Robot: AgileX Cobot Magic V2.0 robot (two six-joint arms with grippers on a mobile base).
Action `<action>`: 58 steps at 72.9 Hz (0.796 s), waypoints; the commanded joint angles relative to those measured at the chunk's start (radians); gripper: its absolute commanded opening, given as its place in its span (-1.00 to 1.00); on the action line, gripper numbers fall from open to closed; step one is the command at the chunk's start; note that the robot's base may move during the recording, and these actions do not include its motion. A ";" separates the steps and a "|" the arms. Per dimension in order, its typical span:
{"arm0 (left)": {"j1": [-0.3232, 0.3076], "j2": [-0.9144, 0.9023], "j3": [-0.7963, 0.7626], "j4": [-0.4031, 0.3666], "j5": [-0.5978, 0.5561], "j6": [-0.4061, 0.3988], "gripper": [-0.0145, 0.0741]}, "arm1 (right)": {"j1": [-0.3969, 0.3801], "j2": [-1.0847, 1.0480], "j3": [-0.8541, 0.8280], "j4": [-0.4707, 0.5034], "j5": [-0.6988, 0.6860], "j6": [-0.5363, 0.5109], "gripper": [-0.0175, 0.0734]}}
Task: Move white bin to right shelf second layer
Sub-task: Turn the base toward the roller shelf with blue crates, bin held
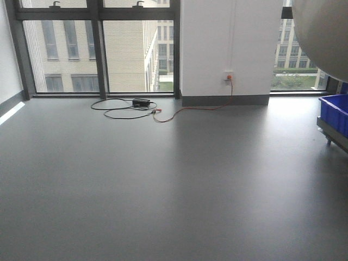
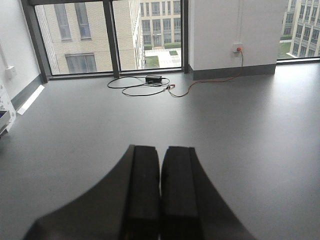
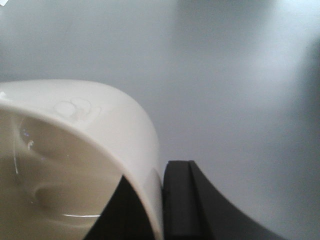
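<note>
Closest to the right wrist camera is the right claw (image 3: 150, 172), and it is clamped on the white bin (image 3: 75, 130). One black finger (image 3: 182, 200) presses on the outside of the bin's wall. The other finger sits inside the bin. The thin wall is squeezed between them. The bin's open mouth faces this camera, and its shiny inside looks to have nothing in it.

From the front view the bin shows only as a big pale round shape, high in the top right corner (image 1: 321, 32). So it is up in the air on the robot's right side, well above the grey floor (image 1: 163, 190).

The left claw (image 2: 160, 150) has its two fingers pressed together with nothing between them. It hangs over bare floor and is not helping.

The right shelf with the little rollers is only partly in the front view. At the right edge there is a blue crate (image 1: 334, 111) on its low metal frame. My guess is that the rest of the shelf lies further to the right, past the bin. If so, the right arm is the nearer one and already has the bin, so it needs to carry it that way and keep the bin level.
</note>
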 commanded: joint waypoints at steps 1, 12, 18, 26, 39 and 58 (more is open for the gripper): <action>-0.006 -0.014 0.037 0.000 -0.087 -0.005 -0.48 | -0.006 -0.001 -0.031 -0.006 -0.102 0.000 -0.49; -0.006 -0.014 0.037 0.000 -0.087 -0.005 -0.48 | -0.006 -0.001 -0.031 -0.006 -0.102 0.000 -0.49; -0.006 -0.014 0.037 0.000 -0.087 -0.005 -0.48 | -0.006 -0.001 -0.031 -0.006 -0.102 0.000 -0.49; -0.006 -0.014 0.037 0.000 -0.087 -0.005 -0.48 | -0.006 -0.001 -0.031 -0.006 -0.102 0.000 -0.49; -0.006 -0.014 0.037 0.000 -0.087 -0.005 -0.48 | -0.006 -0.001 -0.031 -0.006 -0.102 0.000 -0.49; -0.006 -0.014 0.037 0.000 -0.087 -0.005 -0.48 | -0.006 -0.001 -0.031 -0.006 -0.102 0.000 -0.49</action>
